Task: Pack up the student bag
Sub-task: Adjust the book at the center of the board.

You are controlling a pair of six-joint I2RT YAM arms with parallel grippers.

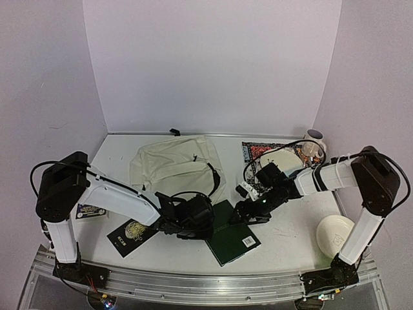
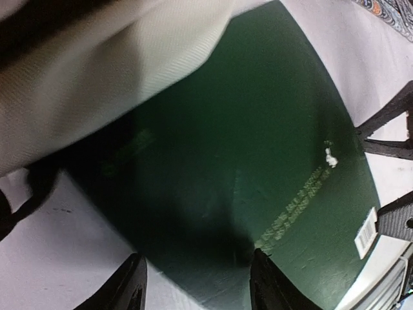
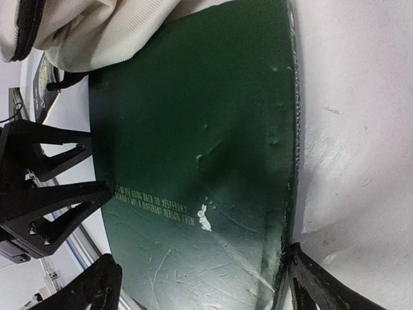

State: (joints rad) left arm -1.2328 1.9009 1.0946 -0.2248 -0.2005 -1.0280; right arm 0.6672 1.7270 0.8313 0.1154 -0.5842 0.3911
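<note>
top view: 1 student bag, cream and slumped, lies toward the back of the desk, left of middle. 1 dark green book lies flat in front of it, its far corner near the bag's near edge. the 2 arms meet over the book, with the left fingers at its left side and the right fingers at its far right. also on the desk are 1 black booklet, 1 small card, 1 white bowl, 1 patterned mat with 1 plate, and 1 mug.

left wrist view: the left fingers stand partly apart above the book's near edge, gripping nothing. bag fabric fills the upper left, across the book's far edge.

right wrist view: the right fingers are spread wide, straddling the book's end. whether they touch it i cannot tell.
</note>
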